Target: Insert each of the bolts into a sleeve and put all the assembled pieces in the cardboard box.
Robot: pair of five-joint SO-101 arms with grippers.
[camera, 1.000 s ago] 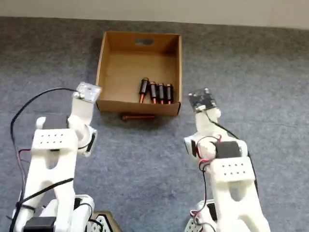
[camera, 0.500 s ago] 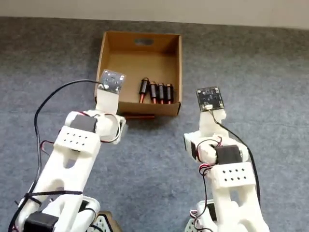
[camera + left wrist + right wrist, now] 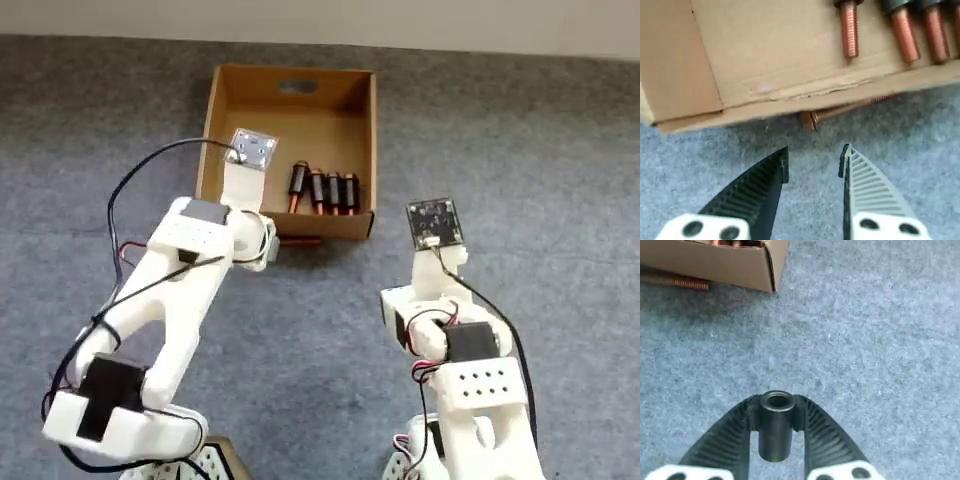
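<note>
A loose copper bolt point(image 3: 840, 109) lies on the carpet against the outside of the cardboard box's front wall point(image 3: 790, 95). My left gripper point(image 3: 815, 160) hovers open just short of the bolt's head, with nothing between its fingers. In the high view the left arm point(image 3: 200, 260) leans over the bolt point(image 3: 300, 241) at the box's front left. My right gripper point(image 3: 776, 405) is shut on a black sleeve point(image 3: 775, 432), held with its bore facing out, over carpet to the right of the box point(image 3: 740, 265). Several assembled pieces point(image 3: 325, 190) lie inside the box point(image 3: 290, 75).
Grey carpet covers the table all round. The right arm point(image 3: 470, 360) stands in front of the box's right corner. The copper bolt point(image 3: 685, 282) also shows in the right wrist view, beside the box wall.
The left arm swung right and forward from beside the box's left corner to above the loose bolt. The right arm stayed about where it was with the sleeve.
</note>
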